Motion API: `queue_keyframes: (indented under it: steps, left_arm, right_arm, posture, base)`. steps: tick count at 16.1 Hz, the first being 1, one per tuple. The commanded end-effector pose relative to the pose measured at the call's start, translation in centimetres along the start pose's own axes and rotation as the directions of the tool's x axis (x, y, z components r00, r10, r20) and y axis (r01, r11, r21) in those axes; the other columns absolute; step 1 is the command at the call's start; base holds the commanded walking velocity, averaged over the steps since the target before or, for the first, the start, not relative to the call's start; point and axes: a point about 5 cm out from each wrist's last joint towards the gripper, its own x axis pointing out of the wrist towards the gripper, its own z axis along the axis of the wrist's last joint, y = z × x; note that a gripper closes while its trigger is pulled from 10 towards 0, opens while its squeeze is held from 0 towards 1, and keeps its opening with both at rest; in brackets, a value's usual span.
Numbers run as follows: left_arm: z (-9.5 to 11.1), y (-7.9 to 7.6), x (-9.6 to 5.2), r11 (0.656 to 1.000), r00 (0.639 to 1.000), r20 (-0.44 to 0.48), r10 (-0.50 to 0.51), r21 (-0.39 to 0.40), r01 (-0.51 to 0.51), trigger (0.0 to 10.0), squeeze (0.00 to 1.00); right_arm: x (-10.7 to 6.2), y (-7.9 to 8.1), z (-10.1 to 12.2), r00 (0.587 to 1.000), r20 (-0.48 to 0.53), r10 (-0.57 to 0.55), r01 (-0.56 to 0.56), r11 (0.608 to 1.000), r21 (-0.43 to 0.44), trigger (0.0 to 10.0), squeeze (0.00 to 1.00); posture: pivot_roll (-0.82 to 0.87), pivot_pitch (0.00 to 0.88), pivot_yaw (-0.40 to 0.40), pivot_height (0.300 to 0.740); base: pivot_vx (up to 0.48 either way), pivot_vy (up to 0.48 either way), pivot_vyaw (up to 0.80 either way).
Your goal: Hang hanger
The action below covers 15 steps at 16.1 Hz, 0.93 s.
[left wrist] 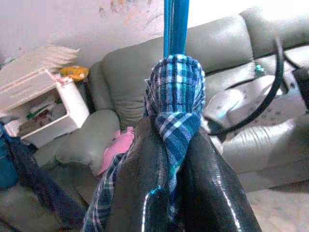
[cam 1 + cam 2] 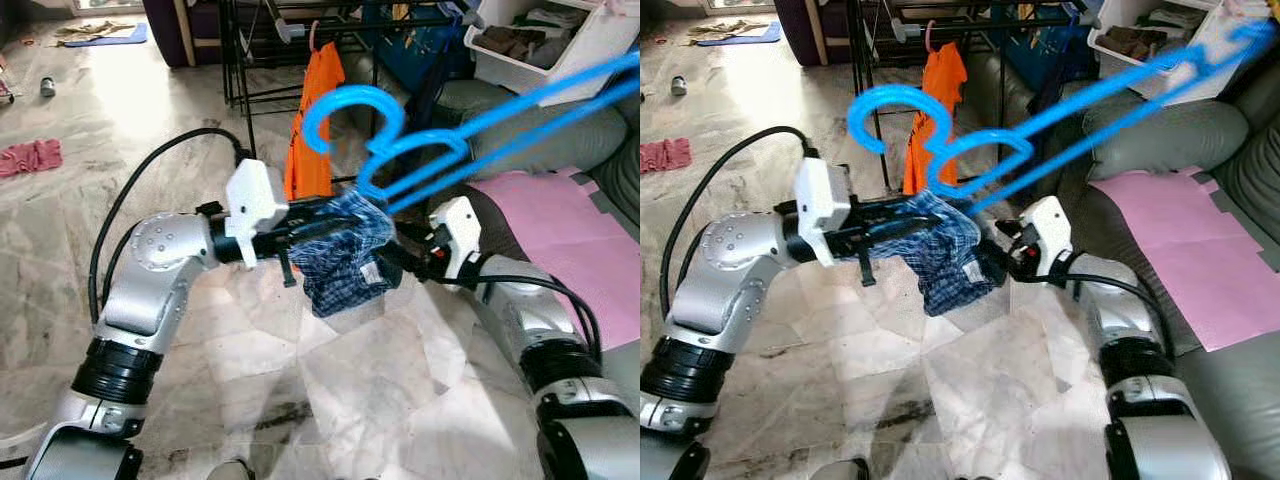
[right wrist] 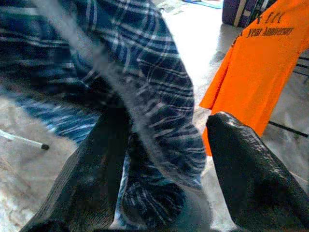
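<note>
Left eye view gives us, far left, a pink cloth [image 2: 30,157] on the marble floor [image 2: 300,380]. Next comes our left arm, reaching across at chest height; its claw [image 2: 318,222] is clamped on the plaid cloth [image 2: 345,255], and the left wrist view shows both fingers [image 1: 145,188] pinching a fold of it together. Behind it an orange shirt [image 2: 318,120] hangs on a dark rack [image 2: 250,50]. The blue hanger [image 2: 420,130] sits above the cloth, hook toward the rack, its long arms slanting up to the right, touching the cloth at its neck. Right of the cloth is our right claw [image 2: 395,262]; in the right wrist view its fingers [image 3: 251,169] stand apart with cloth between them. Farther right lie a grey sofa [image 2: 540,140] with a pink sheet [image 2: 560,240], and a white bin [image 2: 560,45].
</note>
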Motion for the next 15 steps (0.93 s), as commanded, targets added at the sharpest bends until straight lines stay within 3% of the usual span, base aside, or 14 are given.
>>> queue_keyframes:
  steps: [1, 3, 4, 5, 6, 9, 12, 15]
  left_arm:
    - [1.0, -0.6, 0.7, 0.999, 0.998, 0.032, -0.049, 0.023, 0.049, 0.0, 0.0]
    - [2.3, -1.3, 1.4, 0.996, 0.992, 0.087, -0.089, 0.019, 0.088, 0.0, 0.0]
    - [2.8, -1.5, 1.6, 0.995, 0.989, 0.103, -0.102, 0.021, 0.1, 0.0, 0.0]
    - [3.6, -1.7, 1.8, 0.993, 0.985, 0.123, -0.118, 0.028, 0.115, 0.0, 0.0]
    - [4.0, -1.8, 1.9, 0.992, 0.983, 0.135, -0.122, 0.032, 0.118, 0.0, 0.0]
    - [5.4, -1.4, 2.1, 0.995, 0.978, 0.182, -0.1, 0.044, 0.093, 0.0, 0.0]
    - [6.7, 0.4, 1.4, 0.999, 0.976, 0.217, -0.006, 0.036, -0.002, 0.0, 0.0]
    - [6.8, 1.2, 0.7, 0.998, 0.977, 0.208, 0.035, 0.043, -0.045, 0.0, 0.0]
  right_arm:
    - [0.2, 0.0, 0.0, 1.0, -0.014, 0.005, -0.005, 1.0, -0.012, 10.0, 0.0]
    - [0.9, 0.5, -0.7, 0.999, -0.036, 0.005, -0.005, 1.0, 0.013, 10.0, 0.0]
    - [1.0, 0.6, -1.1, 0.999, -0.044, 0.009, -0.008, 1.0, 0.026, 6.7, 0.0]
    - [1.2, 0.9, -1.6, 0.998, -0.057, 0.004, -0.001, 0.999, 0.048, 1.1, 0.0]
    - [1.2, 0.9, -2.0, 0.998, -0.065, -0.003, 0.007, 0.998, 0.06, 0.0, 0.0]
    - [0.8, 1.1, -3.3, 0.994, -0.099, -0.033, 0.042, 0.996, 0.084, 0.0, 0.0]
    - [-1.4, 1.0, -6.1, 0.983, -0.164, -0.081, 0.102, 0.987, 0.122, 0.0, 0.0]
    - [-3.6, 0.1, -7.5, 0.969, -0.201, -0.142, 0.172, 0.975, 0.144, 0.0, 0.0]
  posture:
    - [0.1, 0.107, -0.074, 0.74]
    - [0.1, 0.106, -0.08, 0.74]
    - [0.11, 0.106, -0.082, 0.74]
    - [0.11, 0.107, -0.087, 0.74]
    - [0.11, 0.108, -0.088, 0.74]
    - [0.12, 0.114, -0.098, 0.74]
    - [0.11, 0.124, -0.107, 0.74]
    - [0.09, 0.129, -0.107, 0.74]
  base:
    - [0.0, 0.0, 0.0]
    - [0.0, 0.0, 0.0]
    - [0.0, 0.0, 0.0]
    - [0.0, 0.0, 0.0]
    - [0.0, 0.0, 0.0]
    - [0.0, 0.0, 0.0]
    - [0.0, 0.0, 0.0]
    - [0.0, 0.0, 0.0]
